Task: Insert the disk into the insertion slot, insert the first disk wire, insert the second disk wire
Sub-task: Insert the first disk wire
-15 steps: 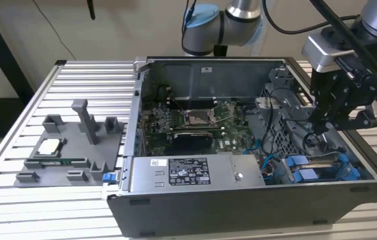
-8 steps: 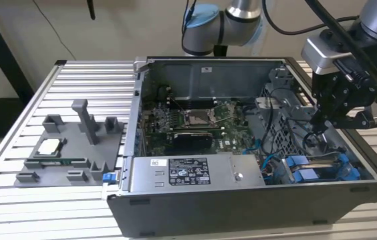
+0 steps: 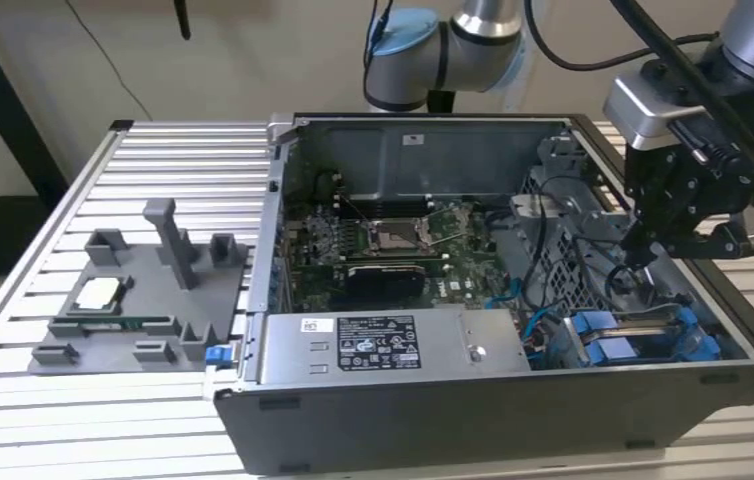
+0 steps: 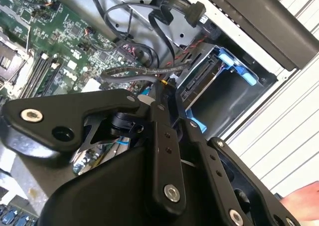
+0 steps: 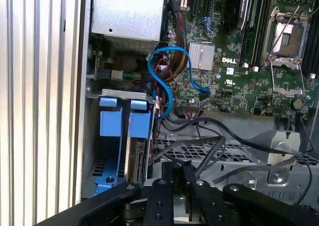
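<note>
We see the gripper (image 5: pixel 177 166) clenched among the wires (image 5: pixel 199 136), near the disk (image 5: pixel 135 156) seated in the insertion slot (image 4: pixel 229 104).

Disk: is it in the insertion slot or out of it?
In. In the second wrist view the disk sits within the insertion slot, its blue frame between the bay walls.

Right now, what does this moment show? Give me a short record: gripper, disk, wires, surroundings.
gripper: low inside the computer case, near the disk
disk: blue-framed, sitting in the insertion slot beside another blue carrier
wires: black cables lying loose next to the slot
surroundings: slatted table, grey fixture tray on the exterior view's left
</note>
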`<state>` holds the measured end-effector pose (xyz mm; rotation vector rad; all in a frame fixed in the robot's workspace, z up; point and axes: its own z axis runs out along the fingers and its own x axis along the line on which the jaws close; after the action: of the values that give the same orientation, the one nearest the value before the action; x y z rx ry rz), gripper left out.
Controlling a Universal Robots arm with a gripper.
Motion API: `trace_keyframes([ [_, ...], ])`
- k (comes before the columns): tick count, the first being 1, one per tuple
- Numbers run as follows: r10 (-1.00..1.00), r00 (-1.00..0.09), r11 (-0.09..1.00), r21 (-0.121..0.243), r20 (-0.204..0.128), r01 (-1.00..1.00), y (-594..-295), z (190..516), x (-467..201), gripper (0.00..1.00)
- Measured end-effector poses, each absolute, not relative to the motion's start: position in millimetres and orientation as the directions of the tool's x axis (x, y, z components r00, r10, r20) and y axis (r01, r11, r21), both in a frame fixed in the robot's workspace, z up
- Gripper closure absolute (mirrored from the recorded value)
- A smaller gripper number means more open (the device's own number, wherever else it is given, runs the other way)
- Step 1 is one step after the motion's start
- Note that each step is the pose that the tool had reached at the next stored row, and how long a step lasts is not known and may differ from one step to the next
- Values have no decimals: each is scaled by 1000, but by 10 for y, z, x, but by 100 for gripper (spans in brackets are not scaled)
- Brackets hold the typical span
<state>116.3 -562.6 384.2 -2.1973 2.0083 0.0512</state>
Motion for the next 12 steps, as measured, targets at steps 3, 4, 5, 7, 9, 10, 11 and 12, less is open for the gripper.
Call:
trace_keyframes([
  [3, -990, 93, -85, -72, -110, -994, -5626, 3842, 1182, 81],
  [4, -991, 92, -86, -62, -101, -994, -5626, 3842, 1194, 81],
  [5, -992, 91, -86, -53, -92, -995, -5626, 3842, 1205, 81],
  [7, -993, 90, -87, -36, -74, -996, -5626, 3842, 1227, 81],
  [9, -995, 89, -88, -20, -54, -996, -5626, 3842, 1248, 81],
  [10, -995, 88, -88, -13, -41, -996, -5626, 3843, 1258, 81],
  [11, -996, 88, -88, -6, -30, -996, -5625, 3842, 1268, 81],
  [12, -996, 88, -88, 1, -18, -996, -5626, 3842, 1278, 81],
])
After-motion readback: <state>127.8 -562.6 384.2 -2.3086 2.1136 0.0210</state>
